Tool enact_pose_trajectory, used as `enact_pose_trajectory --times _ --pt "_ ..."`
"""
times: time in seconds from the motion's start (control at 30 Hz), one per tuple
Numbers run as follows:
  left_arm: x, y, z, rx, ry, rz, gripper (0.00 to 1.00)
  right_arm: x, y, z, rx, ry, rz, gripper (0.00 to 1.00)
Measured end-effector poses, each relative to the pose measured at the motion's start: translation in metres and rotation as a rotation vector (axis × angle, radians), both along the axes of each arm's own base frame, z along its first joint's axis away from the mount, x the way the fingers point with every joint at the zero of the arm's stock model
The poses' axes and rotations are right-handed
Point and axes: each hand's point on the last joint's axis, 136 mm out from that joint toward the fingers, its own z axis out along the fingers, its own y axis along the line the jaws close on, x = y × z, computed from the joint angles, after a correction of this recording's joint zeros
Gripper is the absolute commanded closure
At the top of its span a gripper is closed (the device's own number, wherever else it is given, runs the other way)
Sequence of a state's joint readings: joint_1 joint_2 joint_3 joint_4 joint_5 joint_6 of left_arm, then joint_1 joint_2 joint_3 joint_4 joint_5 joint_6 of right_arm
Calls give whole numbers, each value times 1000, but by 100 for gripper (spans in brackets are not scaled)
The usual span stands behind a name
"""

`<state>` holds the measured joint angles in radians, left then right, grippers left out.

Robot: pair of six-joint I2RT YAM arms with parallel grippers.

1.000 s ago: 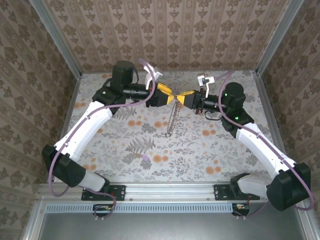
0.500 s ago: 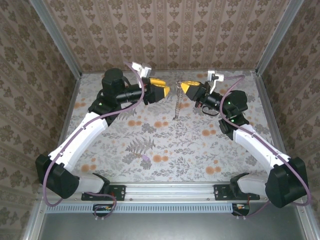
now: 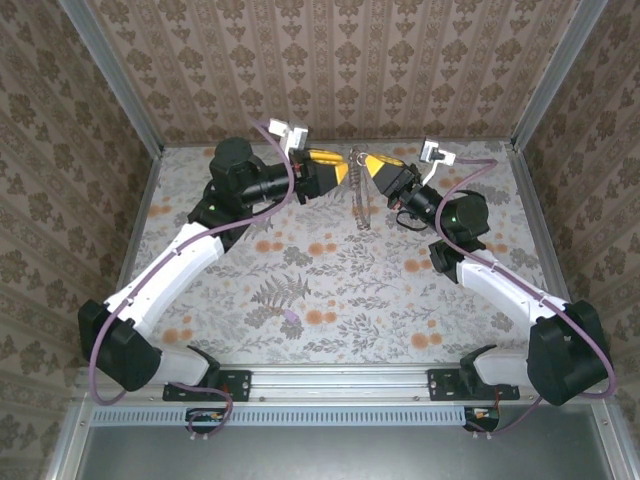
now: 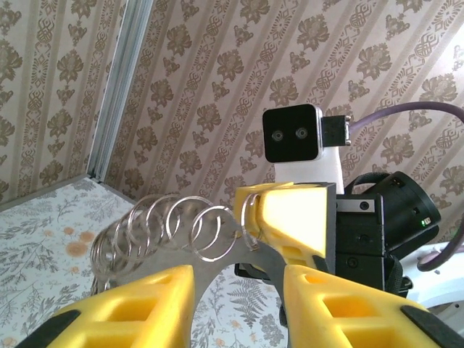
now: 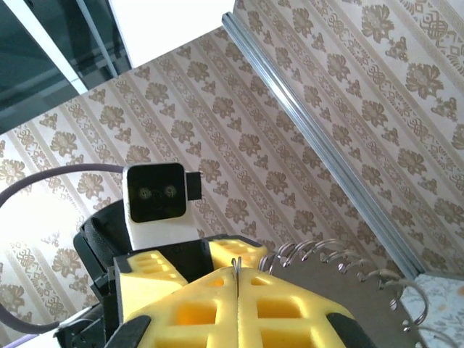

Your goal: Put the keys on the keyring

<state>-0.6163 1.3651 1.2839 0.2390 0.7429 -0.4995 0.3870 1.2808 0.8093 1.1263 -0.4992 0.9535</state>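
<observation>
Two arms lean out from their bases at the near edge of the flowered table [image 3: 300,300]. The left arm [image 3: 165,275] slants up and rightward and the right arm [image 3: 505,290] up and leftward, each bent at the elbow, with the wrists turned inward so that the claws face one another above the far part of the table. Where they meet, the left gripper [image 3: 340,172] is partly open, its yellow fingers [image 4: 138,308] empty, just short of the hanging keys [image 3: 360,205]. Tip to tip with it, the right gripper [image 3: 364,163] is closed tight, with a thin wire of the keyring [image 5: 237,265] pinched in the seam of its pads. From that pinch the keys hang down as a jagged chain edged with silvery loops. Behind everything is the patterned wall [image 3: 350,70]
</observation>
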Motion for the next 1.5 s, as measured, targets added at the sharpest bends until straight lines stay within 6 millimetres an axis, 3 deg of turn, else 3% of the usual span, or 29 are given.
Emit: enact_pose_trajectory --times 0.57,1.1,1.5 --pt "-5 -8 13 -61 -14 -35 71 0 1 1 28 6 4 100" --pt "-2 -18 0 -46 19 -57 73 3 7 -6 24 27 17 100" --pt "-1 -19 1 -48 26 -56 89 1 9 -5 29 20 26 100"
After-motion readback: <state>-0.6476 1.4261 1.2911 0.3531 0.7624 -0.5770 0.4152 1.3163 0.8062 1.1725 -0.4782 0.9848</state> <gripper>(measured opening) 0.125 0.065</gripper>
